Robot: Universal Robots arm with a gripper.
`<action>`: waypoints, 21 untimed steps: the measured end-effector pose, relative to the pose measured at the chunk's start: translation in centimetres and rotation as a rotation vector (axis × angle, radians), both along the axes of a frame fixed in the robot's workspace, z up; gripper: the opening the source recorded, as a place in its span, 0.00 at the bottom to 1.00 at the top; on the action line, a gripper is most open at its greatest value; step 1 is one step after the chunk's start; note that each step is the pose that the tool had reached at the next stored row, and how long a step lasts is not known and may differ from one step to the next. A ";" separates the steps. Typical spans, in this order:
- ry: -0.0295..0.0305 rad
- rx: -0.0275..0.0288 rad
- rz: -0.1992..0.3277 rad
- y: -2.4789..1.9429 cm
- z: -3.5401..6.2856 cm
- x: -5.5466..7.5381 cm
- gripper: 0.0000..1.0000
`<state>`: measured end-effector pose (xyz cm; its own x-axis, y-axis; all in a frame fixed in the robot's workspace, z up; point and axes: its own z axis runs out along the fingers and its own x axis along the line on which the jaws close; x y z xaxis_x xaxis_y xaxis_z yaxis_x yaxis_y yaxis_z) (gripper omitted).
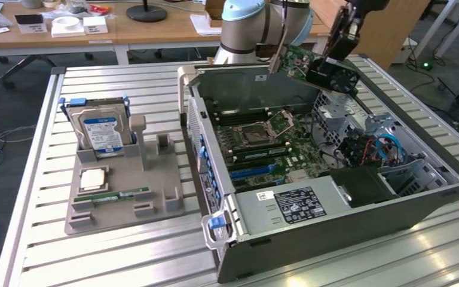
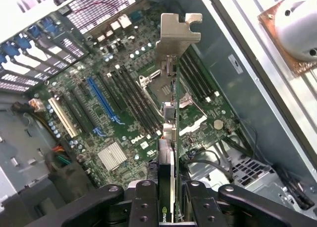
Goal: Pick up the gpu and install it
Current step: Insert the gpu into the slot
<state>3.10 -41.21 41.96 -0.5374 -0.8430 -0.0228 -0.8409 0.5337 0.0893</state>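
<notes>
The gpu (image 1: 313, 64) is a green circuit board with a black plastic shroud. Its bracket (image 2: 179, 28) is bare, dull-shining metal. The case (image 1: 333, 224), lower right of the exterior view, is matt grey sheet metal. The table (image 1: 134, 257) is ribbed satin metal, and the tray (image 1: 122, 206) is matt grey plastic.

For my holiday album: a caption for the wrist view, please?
Gripper clamps the gpu edge-on above the motherboard.

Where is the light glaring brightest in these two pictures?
Exterior view: glare streaks the slatted silver metal table beside the open grey computer case; wrist view: the case's perforated metal panel is washed out white beyond the thin dark gpu card with silver bracket, clamped in the black gripper.
</notes>
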 end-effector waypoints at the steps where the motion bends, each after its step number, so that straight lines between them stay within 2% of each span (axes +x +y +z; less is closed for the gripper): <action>1: 0.0000 -0.0002 0.018 0.00 0.00 0.0 0.26; 16: -0.0001 0.0000 0.291 0.00 -0.44 0.0 0.26; 19: 0.0000 -0.0001 0.382 0.00 -0.57 0.0 0.26; 21: 0.0000 -0.0001 0.418 0.00 -0.62 0.0 0.26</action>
